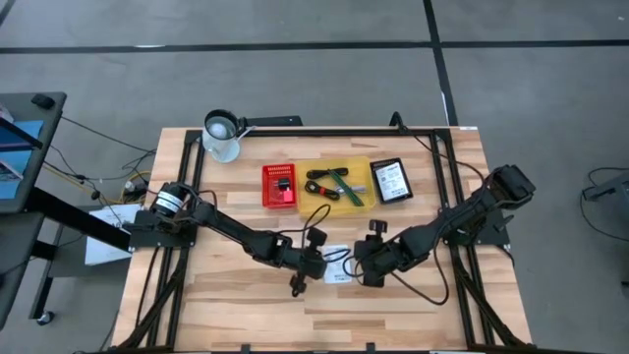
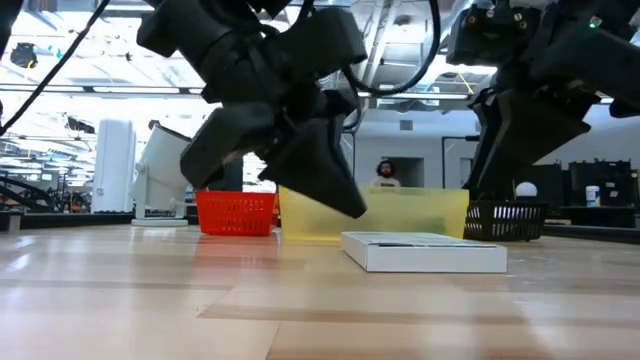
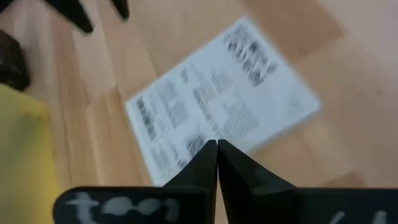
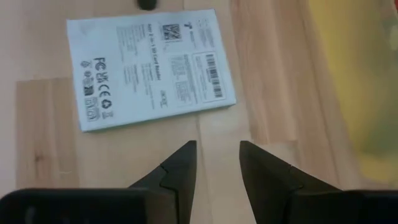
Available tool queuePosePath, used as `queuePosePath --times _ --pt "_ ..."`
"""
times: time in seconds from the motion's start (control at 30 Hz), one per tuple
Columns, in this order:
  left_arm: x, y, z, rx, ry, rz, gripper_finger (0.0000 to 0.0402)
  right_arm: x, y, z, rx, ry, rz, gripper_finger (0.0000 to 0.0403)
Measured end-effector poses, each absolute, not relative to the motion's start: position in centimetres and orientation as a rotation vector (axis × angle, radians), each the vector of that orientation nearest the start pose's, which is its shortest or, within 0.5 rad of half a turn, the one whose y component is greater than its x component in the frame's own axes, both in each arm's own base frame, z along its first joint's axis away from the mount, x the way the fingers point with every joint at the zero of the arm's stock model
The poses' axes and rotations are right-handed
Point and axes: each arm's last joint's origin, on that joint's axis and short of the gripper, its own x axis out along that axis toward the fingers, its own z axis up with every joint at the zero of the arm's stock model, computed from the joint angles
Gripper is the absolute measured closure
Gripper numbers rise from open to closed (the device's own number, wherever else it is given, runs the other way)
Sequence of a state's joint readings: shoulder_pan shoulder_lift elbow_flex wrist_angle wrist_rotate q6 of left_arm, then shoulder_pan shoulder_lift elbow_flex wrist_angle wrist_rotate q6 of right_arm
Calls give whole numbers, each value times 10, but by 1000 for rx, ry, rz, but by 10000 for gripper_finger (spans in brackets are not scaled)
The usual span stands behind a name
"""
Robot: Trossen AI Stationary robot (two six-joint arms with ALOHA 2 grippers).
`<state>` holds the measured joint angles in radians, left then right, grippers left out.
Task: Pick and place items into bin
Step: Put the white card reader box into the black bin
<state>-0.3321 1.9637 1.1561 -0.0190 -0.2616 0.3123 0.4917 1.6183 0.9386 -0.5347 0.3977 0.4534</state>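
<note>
The left end effector (image 1: pixel 299 285) hung clenched and empty just over the near edge of the flat white printed packet (image 1: pixel 337 265), which lay on the wooden desk (image 1: pixel 236 315) between both arms, its long axis slanting across the fingers. The right end effector (image 4: pixel 217 163), parted and released, waited just beside it, the packet ahead of its fingertips.

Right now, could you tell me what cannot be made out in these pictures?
- White packet: its small print is too fine to read in the right wrist view and blurred in the left wrist view.
- Yellow bin: the low view shows only its wall; the contents are hidden.
- Black tray: the label is too small in the high view.
</note>
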Motion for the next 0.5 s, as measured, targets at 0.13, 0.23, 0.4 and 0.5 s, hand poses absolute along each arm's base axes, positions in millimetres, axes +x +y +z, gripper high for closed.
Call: queuePosePath --times 0.13,0.23,0.4,0.5 --pt "382 -125 144 499 744 -209 400 263 128 172 -122 1080 -171 285" --pt "382 -124 144 476 749 -209 401 264 128 170 -126 1088 -173 285" --pt "383 -118 143 424 757 -232 401 262 125 165 -124 1099 -180 285" --pt "385 -114 143 390 760 -248 401 261 124 164 -110 1100 -190 285"
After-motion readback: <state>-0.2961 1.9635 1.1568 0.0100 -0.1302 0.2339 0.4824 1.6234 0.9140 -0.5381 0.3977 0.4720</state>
